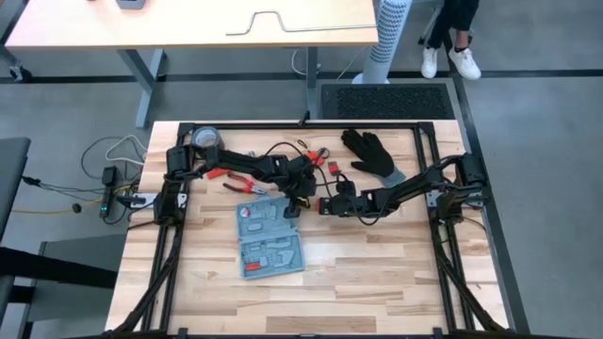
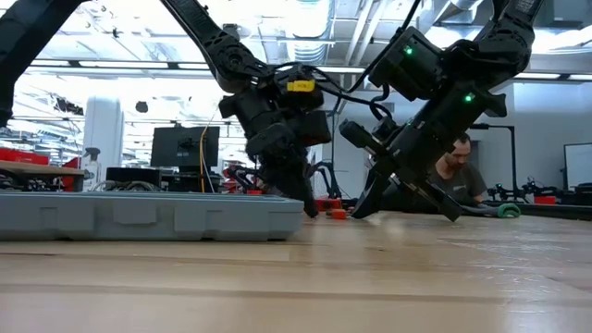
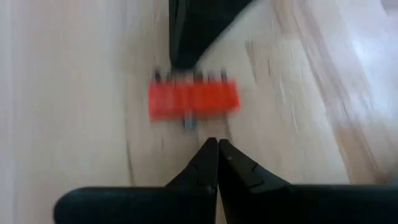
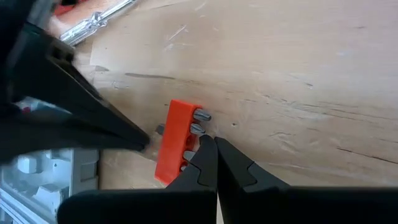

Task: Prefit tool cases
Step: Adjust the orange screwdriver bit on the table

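The open blue-grey tool case (image 1: 268, 237) lies flat on the wooden surface (image 1: 377, 273), just beside the left tool (image 1: 300, 201) on its near side and a little further from the right tool (image 1: 325, 205). Both tools are lowered to the surface close together, just off the case's right side, near its far corner. Between them sits a small orange bit holder (image 4: 176, 149) with metal bit ends showing along one side. The left tool (image 3: 217, 144) has its fingers pressed together with nothing between them, its tip just short of the holder (image 3: 193, 99). The right tool (image 4: 210, 142) is likewise closed and empty, its tip touching or nearly touching the holder's edge. In the low view the case (image 2: 148, 215) lies beside the left tool (image 2: 310, 208).
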Action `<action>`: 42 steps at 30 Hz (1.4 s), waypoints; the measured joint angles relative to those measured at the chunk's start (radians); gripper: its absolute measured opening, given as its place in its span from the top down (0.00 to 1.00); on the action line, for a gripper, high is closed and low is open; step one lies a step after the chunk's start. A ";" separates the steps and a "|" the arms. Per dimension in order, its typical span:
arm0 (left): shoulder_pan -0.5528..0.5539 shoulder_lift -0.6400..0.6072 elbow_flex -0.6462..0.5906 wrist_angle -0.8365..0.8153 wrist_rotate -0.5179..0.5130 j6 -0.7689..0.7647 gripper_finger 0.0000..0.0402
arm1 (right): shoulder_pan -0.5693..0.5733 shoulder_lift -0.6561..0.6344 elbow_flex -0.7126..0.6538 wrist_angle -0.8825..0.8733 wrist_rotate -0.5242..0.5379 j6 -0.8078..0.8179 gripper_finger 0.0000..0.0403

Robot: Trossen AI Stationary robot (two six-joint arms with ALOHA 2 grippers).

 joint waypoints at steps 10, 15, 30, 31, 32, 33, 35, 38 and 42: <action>0.002 -0.002 0.000 -0.002 -0.044 -0.008 1.00 | 0.000 0.000 0.000 -0.002 -0.003 0.000 1.00; -0.021 0.013 0.000 0.078 -0.083 -0.048 1.00 | -0.002 0.000 0.000 0.006 -0.005 -0.005 1.00; -0.031 0.036 -0.002 0.139 -0.012 -0.120 1.00 | -0.003 0.000 0.000 0.013 -0.006 -0.024 1.00; -0.032 0.036 -0.002 0.135 -0.013 -0.118 1.00 | -0.003 0.000 0.000 0.013 -0.006 -0.025 1.00; -0.032 0.036 -0.001 0.128 -0.017 -0.114 1.00 | -0.003 0.000 0.000 0.013 -0.006 -0.025 1.00; -0.032 0.036 0.000 0.121 -0.021 -0.107 1.00 | -0.003 0.000 0.000 0.013 -0.006 -0.025 1.00; -0.028 0.035 0.001 0.111 -0.023 -0.099 1.00 | -0.003 0.000 0.000 0.010 -0.006 -0.026 1.00; -0.017 0.026 0.002 0.088 -0.020 -0.101 1.00 | -0.003 0.000 0.000 0.000 -0.007 -0.027 1.00; -0.004 0.004 -0.001 0.044 -0.023 -0.085 1.00 | -0.003 0.000 0.001 -0.005 -0.007 -0.027 1.00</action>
